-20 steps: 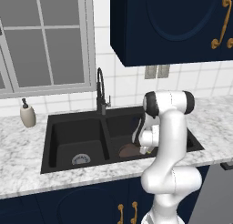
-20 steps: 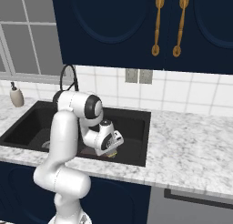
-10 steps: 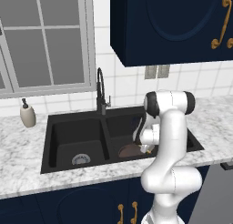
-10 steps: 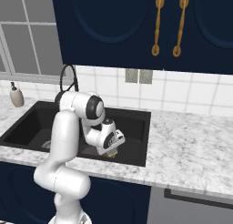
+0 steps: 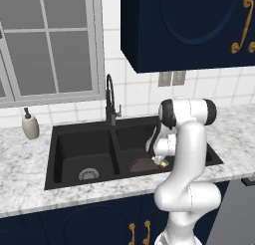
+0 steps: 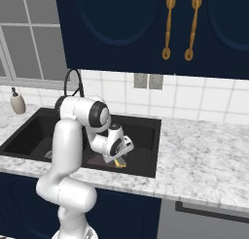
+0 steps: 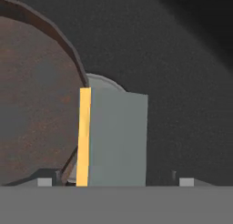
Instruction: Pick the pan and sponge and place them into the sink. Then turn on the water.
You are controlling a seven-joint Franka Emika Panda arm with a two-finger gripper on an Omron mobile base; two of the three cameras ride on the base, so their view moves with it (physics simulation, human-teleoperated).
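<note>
Sponge (image 7: pixel 113 139) beside pan (image 7: pixel 36 100) in sink (image 5: pixel 89 139)

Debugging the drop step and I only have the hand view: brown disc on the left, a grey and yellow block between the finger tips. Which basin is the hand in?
Observer: The right-hand basin as both base views show it, the one farther from the soap bottle. The gripper is down inside the sink.
Operator: Is the pan in that same basin?
Observer: Yes. The pan lies on that basin's floor, next to the gripper on the divider side.
Operator: Water on yet?
Observer: No. The left base view shows no stream from the faucet.
</note>
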